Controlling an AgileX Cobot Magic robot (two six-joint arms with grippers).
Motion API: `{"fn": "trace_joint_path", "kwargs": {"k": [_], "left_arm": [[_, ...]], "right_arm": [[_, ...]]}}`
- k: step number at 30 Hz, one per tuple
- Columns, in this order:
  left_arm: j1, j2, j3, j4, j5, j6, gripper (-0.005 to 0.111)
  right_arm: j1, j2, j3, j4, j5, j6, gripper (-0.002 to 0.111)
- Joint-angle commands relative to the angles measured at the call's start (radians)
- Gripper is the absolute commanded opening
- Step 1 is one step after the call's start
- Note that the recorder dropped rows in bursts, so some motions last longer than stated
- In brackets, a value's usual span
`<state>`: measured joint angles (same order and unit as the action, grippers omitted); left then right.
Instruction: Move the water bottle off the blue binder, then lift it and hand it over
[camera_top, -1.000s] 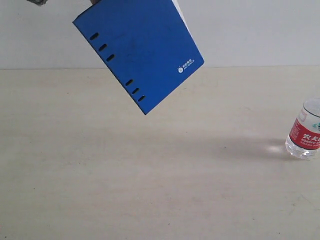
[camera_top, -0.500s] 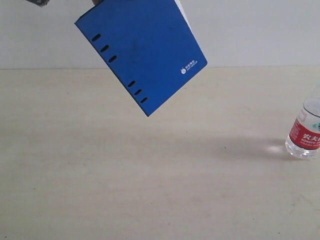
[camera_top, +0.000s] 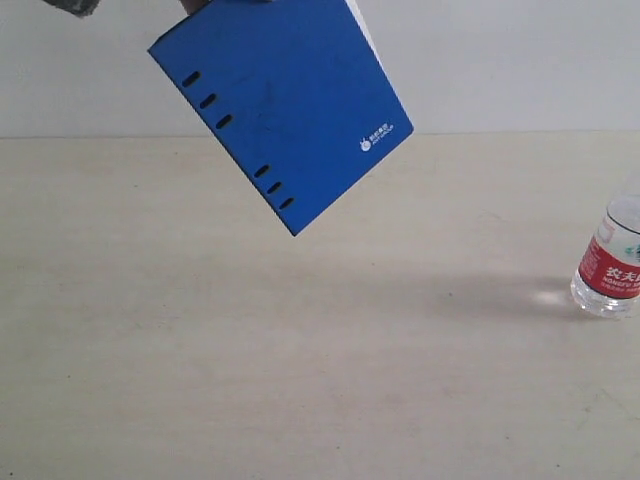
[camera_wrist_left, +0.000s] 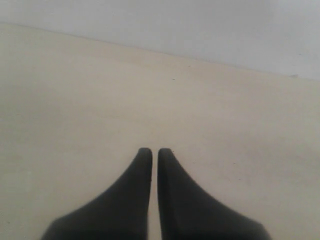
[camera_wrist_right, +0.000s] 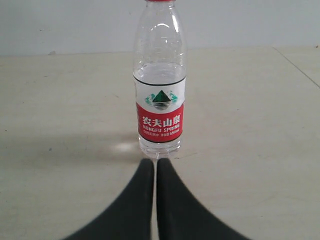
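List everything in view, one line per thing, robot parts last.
water bottle: one, clear with red cap and red-white-green label, upright on the table at the exterior view's right edge.
blue binder: one, bright blue, tilted, raised off the table, upper left; a person's fingers holding it just show at the top edge.
table: one, pale beige, lower part of every view.
left gripper: one, black, shut, empty, over the table.
right gripper: one, black, shut, empty, close before the bottle.

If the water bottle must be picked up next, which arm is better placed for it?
The right. The water bottle stands upright just ahead of the shut right claw; the shut left claw faces only table.
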<state>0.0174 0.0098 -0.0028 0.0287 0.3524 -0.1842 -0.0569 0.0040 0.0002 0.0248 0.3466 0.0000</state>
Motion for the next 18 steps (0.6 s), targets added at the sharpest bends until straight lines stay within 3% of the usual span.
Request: {"fn": "trace_joint_path", "kwargs": {"k": [1,18], "left_arm": [[0.043,-0.010,0.003,-0.029,0.011,0.085,0.004],[0.043,-0.010,0.003,-0.047,0.007,0.088,0.004]], "right_arm": [[-0.003,-0.004,0.000,-0.003,-0.004,0.000,0.000],[-0.003,-0.004,0.000,-0.003,0.001,0.000,0.000]]}}
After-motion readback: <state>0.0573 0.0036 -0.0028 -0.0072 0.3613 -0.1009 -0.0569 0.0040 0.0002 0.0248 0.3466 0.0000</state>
